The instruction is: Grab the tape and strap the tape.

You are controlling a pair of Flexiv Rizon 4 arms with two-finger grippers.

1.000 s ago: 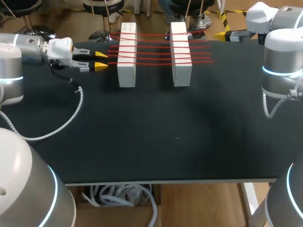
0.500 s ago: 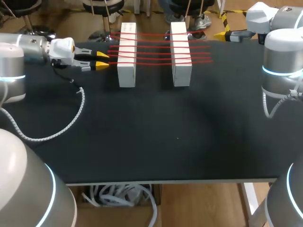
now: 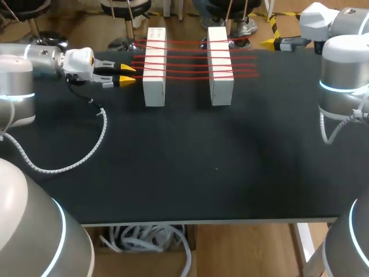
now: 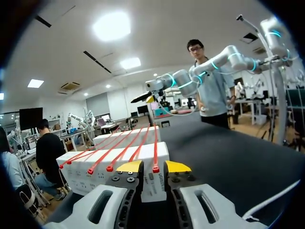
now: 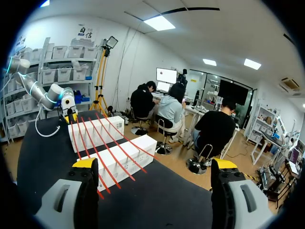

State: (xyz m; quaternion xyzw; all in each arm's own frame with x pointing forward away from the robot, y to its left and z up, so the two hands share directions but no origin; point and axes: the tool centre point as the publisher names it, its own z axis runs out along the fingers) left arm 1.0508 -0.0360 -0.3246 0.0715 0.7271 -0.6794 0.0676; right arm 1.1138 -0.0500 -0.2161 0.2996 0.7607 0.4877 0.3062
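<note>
Several red straps (image 3: 187, 64) lie stretched across two upright white blocks, the left block (image 3: 154, 66) and the right block (image 3: 220, 64), at the back of the black table (image 3: 202, 167). My left gripper (image 3: 127, 74) is level with the strap ends, just left of the left block. In the left wrist view its fingers stand narrowly apart, and the tip of one red strap (image 4: 155, 157) lies between them with a gap on either side, so the left gripper (image 4: 153, 166) is open. My right gripper (image 5: 155, 164) is wide open and empty, up beyond the right block (image 5: 128, 152) near the far edge (image 3: 272, 42).
A white coiled cable (image 3: 86, 147) from my left arm trails over the table's left side. My arms' big grey bodies stand at both front corners and along the right edge (image 3: 343, 86).
My left gripper has slid a little to the right, toward the strap ends at the left block. The right arm has kept still.
</note>
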